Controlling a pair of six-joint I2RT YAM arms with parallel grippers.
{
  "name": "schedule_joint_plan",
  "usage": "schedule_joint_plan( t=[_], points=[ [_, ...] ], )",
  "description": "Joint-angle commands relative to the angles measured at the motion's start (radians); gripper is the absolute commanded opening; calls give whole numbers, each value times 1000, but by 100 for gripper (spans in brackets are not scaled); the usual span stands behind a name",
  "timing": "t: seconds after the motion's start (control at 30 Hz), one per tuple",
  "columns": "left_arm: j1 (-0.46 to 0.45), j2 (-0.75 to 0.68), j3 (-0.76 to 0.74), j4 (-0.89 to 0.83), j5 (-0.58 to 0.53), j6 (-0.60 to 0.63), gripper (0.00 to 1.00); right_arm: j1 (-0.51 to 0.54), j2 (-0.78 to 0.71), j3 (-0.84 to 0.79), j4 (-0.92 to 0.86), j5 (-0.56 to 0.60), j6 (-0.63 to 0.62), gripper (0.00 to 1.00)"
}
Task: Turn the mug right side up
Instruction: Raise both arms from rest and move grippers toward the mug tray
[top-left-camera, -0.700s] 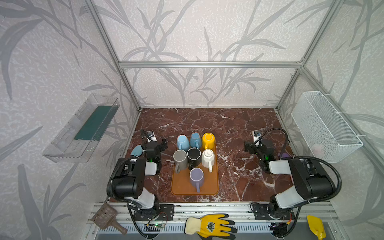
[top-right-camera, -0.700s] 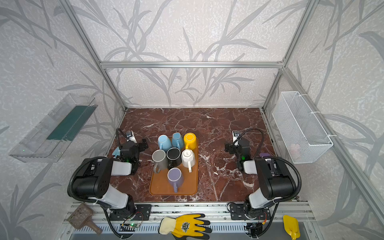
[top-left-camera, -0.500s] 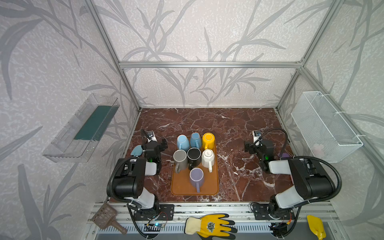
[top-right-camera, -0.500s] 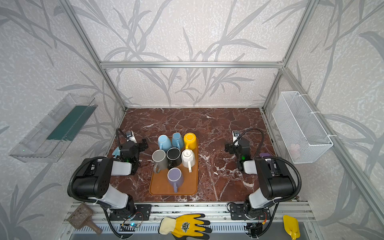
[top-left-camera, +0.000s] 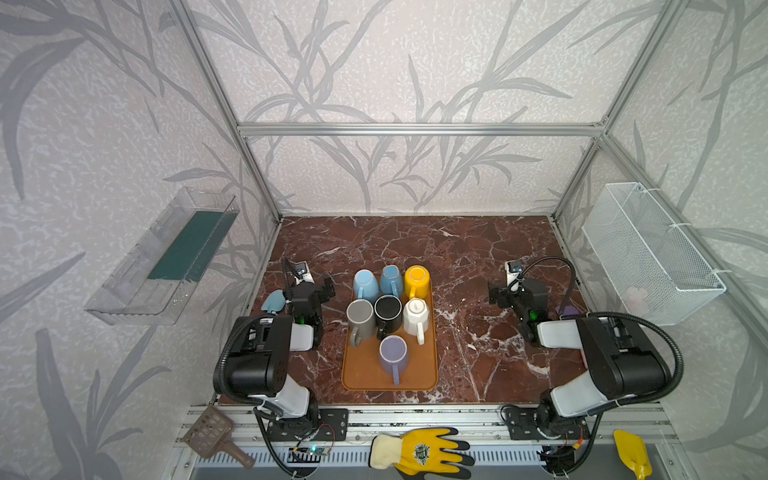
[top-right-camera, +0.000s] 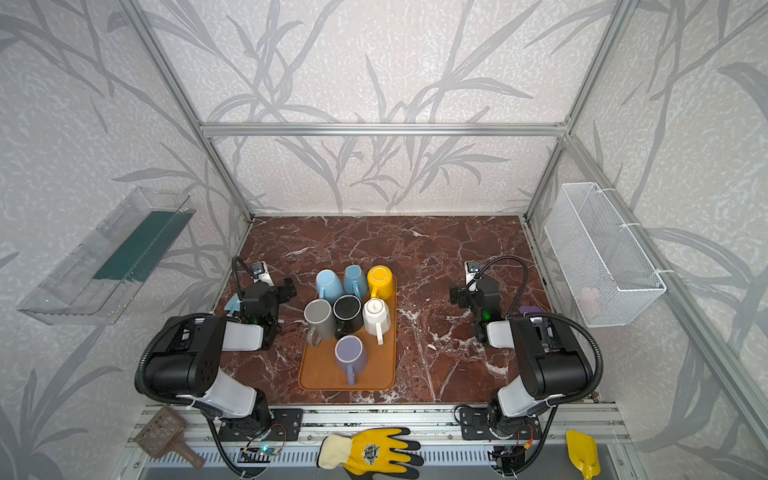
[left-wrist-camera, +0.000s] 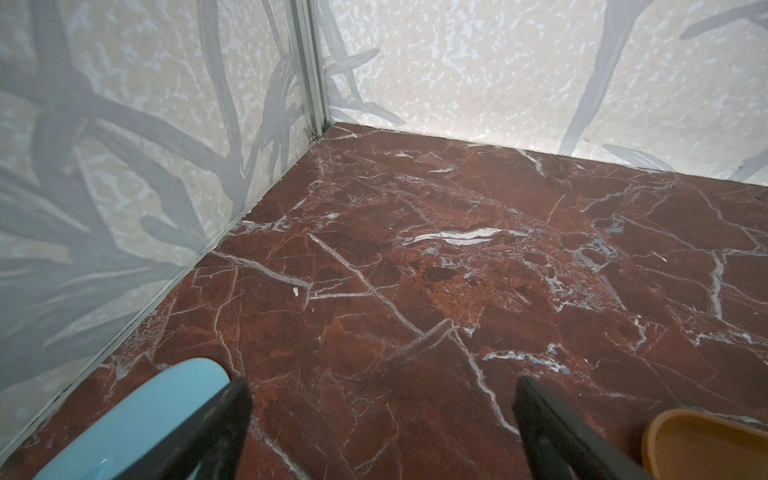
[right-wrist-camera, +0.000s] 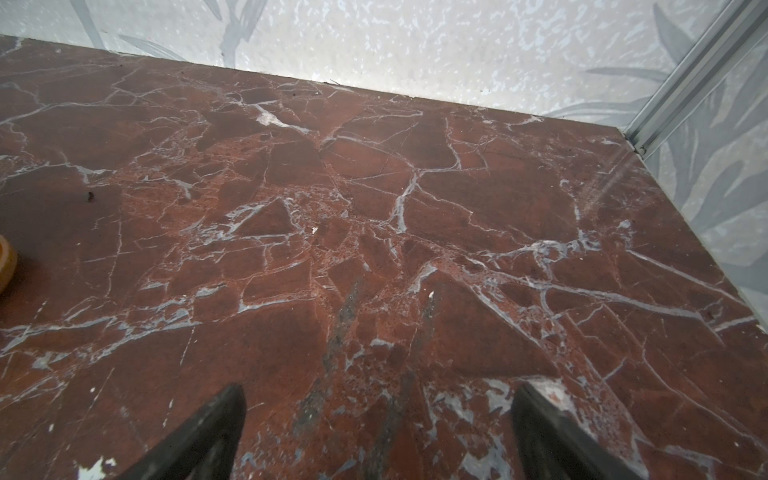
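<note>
While the left end effector (left-wrist-camera: 380, 392) hangs wide open, empty, left of the tray (top-left-camera: 365, 374), the white mug (top-left-camera: 415, 313) stands seemingly base-up near the tray's right edge. Beyond, the right end effector (right-wrist-camera: 378, 395), likewise open and empty, looks slightly nearer.

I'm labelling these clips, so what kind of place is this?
Probably a lab test booth, not a kitchen: metal frame with wallpapered panels, two robot arms bolted to a rail, mugs on a tray.
</note>
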Motion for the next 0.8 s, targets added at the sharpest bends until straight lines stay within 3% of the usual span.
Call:
schedule_joint_plan(
  t=[0.0, 0.67, 0.77],
  points=[
    [-3, 0, -4, 25, 1, 13, 99, -4, -15, 20, 1, -3, -2, 99],
    [-3, -2, -5, 26, 0, 15, 99, -4, -19, 14, 11, -3, -5, 99],
    [-6, -69, 38, -112, -18, 12, 99, -4, -77, 54, -72, 32, 11, 99]
  ],
)
